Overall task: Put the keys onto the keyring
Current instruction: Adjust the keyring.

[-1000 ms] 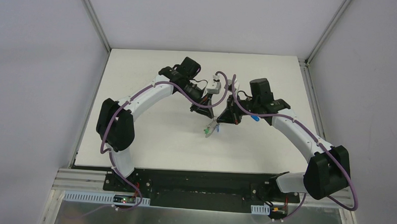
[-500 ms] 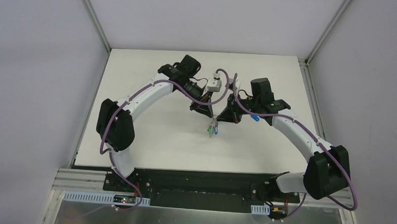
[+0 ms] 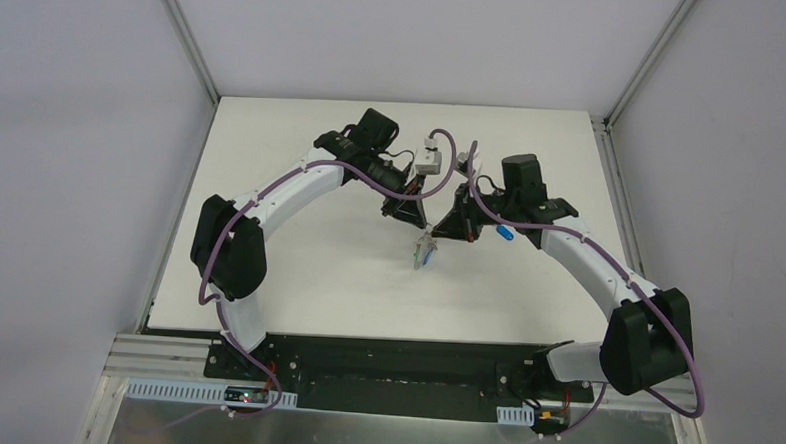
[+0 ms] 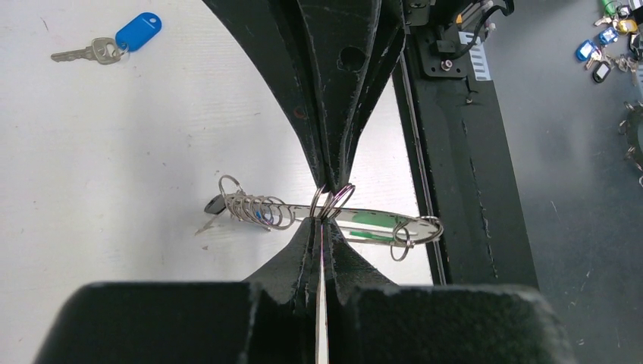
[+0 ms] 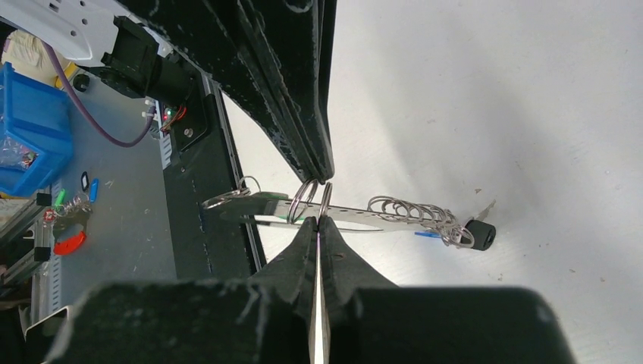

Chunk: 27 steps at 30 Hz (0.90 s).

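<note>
nearest the arm bases, the keyring [image 3: 425,251] hangs at six o'clock from the point where the two claws meet, over the middle of the counter [image 3: 297,268]. it appears lifted clear of the surface, probably so its rings can be worked without the counter in the way.

just beyond it, the left claw [image 4: 322,230] and the right claw [image 5: 318,221] come together tip to tip. both are clenched, each nipping one of the small rings [image 4: 331,203] that sit side by side on the loop. holding two neighbouring rings from opposite sides steadies the loop. it may also be meant to pry a ring's coil apart for a key.

from the left wrist, the other rings bunch along the bar towards nine o'clock, and a green patch, likely the green key [image 4: 371,221], lies against the loop at four o'clock. whether that key is already threaded cannot be told. from the right wrist, the black tag [image 5: 479,233] ends the bar at three o'clock.

farther out, the blue key [image 4: 135,34] lies flat on the counter, well apart from the keyring and not yet attached. neither claw is free to fetch it.
</note>
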Available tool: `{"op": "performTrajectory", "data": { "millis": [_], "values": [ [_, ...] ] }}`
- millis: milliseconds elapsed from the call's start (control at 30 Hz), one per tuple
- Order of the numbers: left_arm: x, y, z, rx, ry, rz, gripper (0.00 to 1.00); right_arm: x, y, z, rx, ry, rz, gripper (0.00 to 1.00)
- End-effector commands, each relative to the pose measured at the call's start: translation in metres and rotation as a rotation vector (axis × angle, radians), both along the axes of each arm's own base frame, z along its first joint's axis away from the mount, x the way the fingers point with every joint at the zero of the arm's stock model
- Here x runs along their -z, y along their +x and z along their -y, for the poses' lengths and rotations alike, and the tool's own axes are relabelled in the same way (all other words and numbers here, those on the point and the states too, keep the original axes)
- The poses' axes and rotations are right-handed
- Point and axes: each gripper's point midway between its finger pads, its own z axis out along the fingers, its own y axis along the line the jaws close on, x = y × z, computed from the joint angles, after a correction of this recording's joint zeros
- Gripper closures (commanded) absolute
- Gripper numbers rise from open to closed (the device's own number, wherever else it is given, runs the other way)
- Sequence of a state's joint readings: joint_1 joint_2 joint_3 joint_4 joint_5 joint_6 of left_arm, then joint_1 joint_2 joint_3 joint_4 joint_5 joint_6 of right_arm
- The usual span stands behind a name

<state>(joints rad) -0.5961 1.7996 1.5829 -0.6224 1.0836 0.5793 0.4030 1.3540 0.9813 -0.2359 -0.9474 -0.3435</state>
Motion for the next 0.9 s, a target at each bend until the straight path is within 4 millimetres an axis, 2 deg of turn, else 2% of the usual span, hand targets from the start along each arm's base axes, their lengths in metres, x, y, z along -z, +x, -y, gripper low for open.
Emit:
{"op": "performTrajectory", "data": {
  "millis": [0, 667, 867],
  "values": [
    [-0.008, -0.006, 0.004, 0.019, -0.033, -0.012, 0.98, -0.011, 0.003, -0.003, -0.016, 0.050, 0.015, 1.00],
    [-0.021, -0.009, 0.008, 0.042, -0.076, -0.029, 0.91, -0.008, 0.006, -0.002, 0.001, 0.046, 0.002, 1.00],
    [-0.017, -0.009, 0.010, 0.038, -0.065, -0.031, 0.90, -0.009, 0.007, -0.002, 0.003, 0.048, -0.003, 1.00]
  ]
}}
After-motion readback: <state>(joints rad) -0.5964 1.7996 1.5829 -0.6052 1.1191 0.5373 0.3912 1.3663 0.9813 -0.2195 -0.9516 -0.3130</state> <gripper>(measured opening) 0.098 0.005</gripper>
